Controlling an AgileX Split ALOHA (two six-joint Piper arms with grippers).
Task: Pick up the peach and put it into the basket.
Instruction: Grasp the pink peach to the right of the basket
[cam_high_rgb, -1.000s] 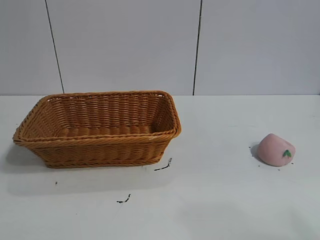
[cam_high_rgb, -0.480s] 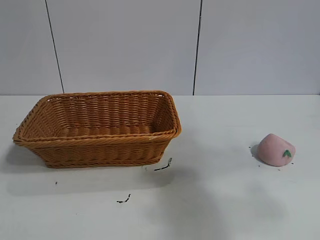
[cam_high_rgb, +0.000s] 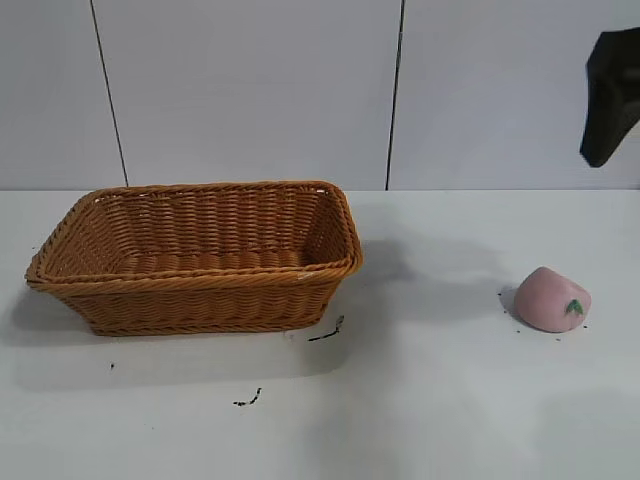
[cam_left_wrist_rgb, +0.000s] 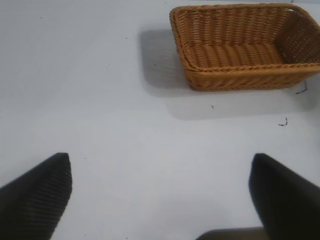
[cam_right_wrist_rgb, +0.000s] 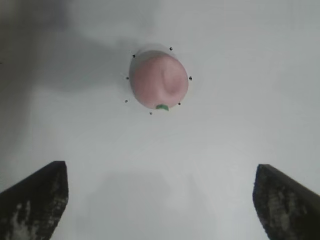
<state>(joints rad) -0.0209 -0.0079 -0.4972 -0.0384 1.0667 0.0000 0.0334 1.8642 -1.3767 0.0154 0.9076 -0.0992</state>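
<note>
Right tool (cam_right_wrist_rgb: 160, 200) hung above the white counter (cam_high_rgb: 440, 400) at the exterior view's upper right, its fingers (cam_right_wrist_rgb: 35, 200) spread wide and holding nothing. Peach (cam_high_rgb: 552, 299) lay on the counter below it, untouched, well to the right of the basket (cam_high_rgb: 200, 255). Left tool (cam_left_wrist_rgb: 160, 195) stood apart from the basket, likewise spread wide and empty.
</note>
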